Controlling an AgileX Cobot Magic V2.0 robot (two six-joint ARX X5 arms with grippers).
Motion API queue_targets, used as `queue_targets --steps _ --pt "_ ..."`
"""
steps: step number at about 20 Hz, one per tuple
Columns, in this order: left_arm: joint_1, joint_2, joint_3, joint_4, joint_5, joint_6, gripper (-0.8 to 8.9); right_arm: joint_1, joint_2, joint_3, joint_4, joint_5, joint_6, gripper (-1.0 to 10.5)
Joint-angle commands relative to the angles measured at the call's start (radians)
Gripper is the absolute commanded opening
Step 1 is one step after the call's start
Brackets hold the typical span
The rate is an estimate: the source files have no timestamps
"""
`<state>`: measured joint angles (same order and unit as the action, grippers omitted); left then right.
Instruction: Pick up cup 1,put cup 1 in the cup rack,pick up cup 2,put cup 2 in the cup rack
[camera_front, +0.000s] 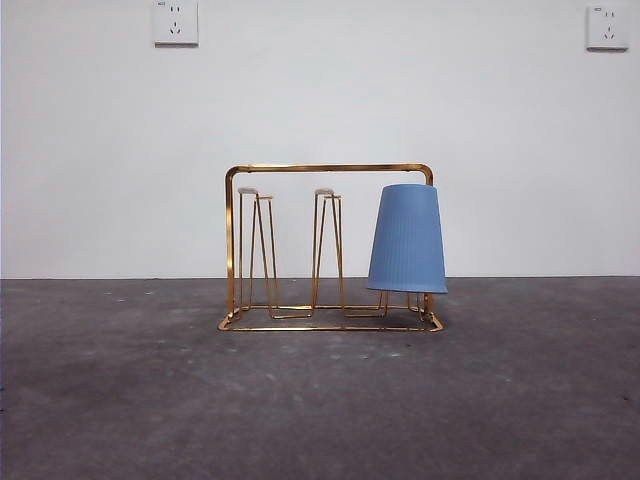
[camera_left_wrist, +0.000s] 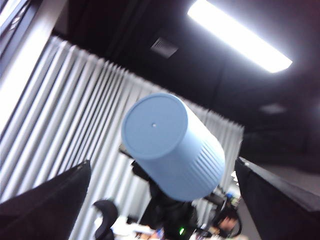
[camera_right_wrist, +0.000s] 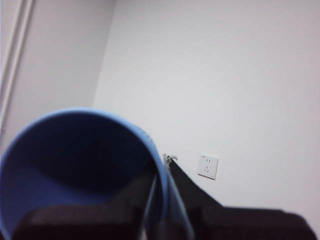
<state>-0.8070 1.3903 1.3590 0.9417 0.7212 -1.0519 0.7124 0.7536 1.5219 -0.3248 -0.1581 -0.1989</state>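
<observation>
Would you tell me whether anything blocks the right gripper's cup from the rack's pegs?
Nothing visible does. The right gripper grips the held cup by the rim; two free pegs of the cup rack stand bare; the other cup covers an end peg.

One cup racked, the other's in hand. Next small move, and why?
Probably bring the left gripper around the held blue cup and close it, to take the cup over from the right gripper. The jaws pinch that cup's rim, neither shows in the front view, and the racked cup fills only one end peg. The left gripper is open.
</observation>
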Motion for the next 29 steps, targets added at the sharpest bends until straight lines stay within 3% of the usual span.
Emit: queue_targets --steps 1,13,14,17,20,22,24,29 --pt "-0.003 0.028 -0.007 0.061 -0.020 -0.097 4.84 0.000 0.024 -0.006 0.021 -0.008 -0.004 -0.1" --pt "-0.023 0.067 -0.007 0.155 -0.068 -0.097 4.66 0.001 0.173 -0.006 0.033 -0.062 -0.006 -0.1" --pt "-0.023 0.067 -0.007 0.153 -0.067 -0.097 4.43 0.001 0.173 -0.006 0.034 -0.058 -0.012 -0.1" --pt "-0.014 0.067 -0.007 0.151 -0.072 -0.097 1.96 0.001 0.171 -0.006 0.027 -0.047 -0.014 -0.1" --pt "-0.014 0.067 -0.007 0.151 -0.081 -0.097 0.99 0.000 0.171 -0.006 -0.013 -0.030 -0.019 -0.1" --pt "-0.014 0.067 -0.007 0.151 -0.085 -0.097 -0.17 0.000 0.172 -0.006 -0.049 -0.017 -0.034 -0.1" --pt "-0.007 0.067 -0.007 0.151 -0.087 -0.097 -0.08 0.000 0.172 -0.006 -0.098 -0.018 -0.045 -0.1" --pt "0.029 0.066 -0.007 0.116 -0.086 -0.096 -0.07 0.000 0.157 -0.006 -0.228 0.047 -0.045 1.7"
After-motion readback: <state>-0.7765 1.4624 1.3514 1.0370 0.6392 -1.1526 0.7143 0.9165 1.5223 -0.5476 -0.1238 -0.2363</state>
